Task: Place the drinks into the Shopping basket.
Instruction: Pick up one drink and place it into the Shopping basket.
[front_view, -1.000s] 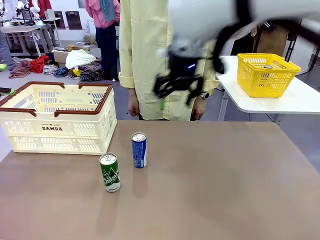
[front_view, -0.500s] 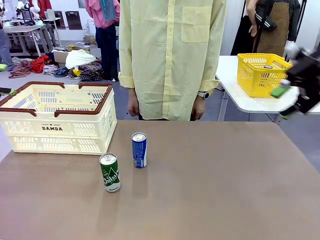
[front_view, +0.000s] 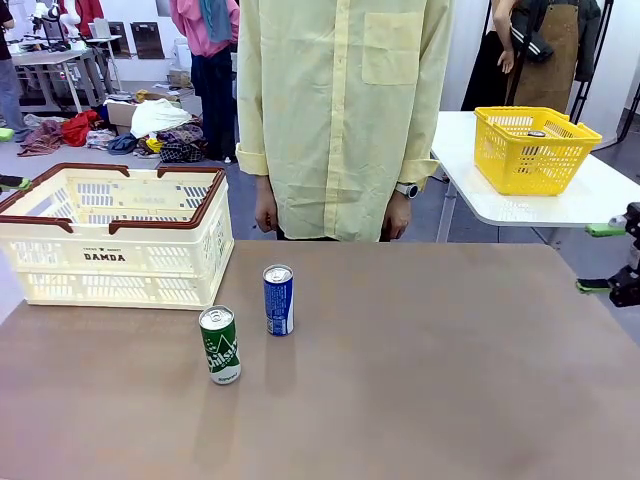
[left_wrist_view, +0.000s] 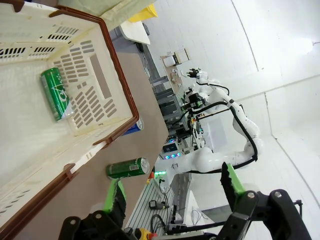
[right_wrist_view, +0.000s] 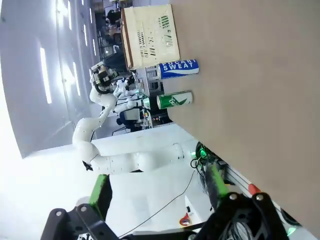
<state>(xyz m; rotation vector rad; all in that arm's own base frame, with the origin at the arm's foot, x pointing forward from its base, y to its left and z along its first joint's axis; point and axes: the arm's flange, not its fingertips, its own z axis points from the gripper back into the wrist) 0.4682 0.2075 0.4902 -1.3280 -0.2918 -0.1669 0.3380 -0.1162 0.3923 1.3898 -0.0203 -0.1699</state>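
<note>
- The left gripper (left_wrist_view: 172, 192) hangs over the Shopping basket's (front_view: 110, 235) brown rim, its jaws spread wide with nothing between the green pads.
- The Shopping basket sits at the left end of the brown surface (front_view: 420, 380). It is cream-white and slotted, with a dark brown rim and handles folded down, and "DAMDA" is printed on its near side.
- In the left wrist view, a second green can (left_wrist_view: 56, 94) lies inside the basket against its slotted wall.
- The green can (front_view: 220, 345) stands upright on the surface, near the basket's front right corner but not touching it. It has white lettering and a silver top with a pull tab.
- The blue can (front_view: 278, 300) stands upright just beyond and to the right of the green one, with a gap between them, close to the basket's right wall. The right wrist view shows "SWEAT" in white on its side, and it has a silver top.
- A person (front_view: 340, 120) in a pale yellow shirt stands at the far edge, behind the blue can, with both hands hanging at the sides above the surface's edge.
- A yellow mesh basket (front_view: 535, 148) sits on a white table (front_view: 560, 205) farther back on the right, well apart from the cans.
- The right gripper (front_view: 600, 258) is at the surface's right edge, well apart from both cans, with its jaws wide and empty.
</note>
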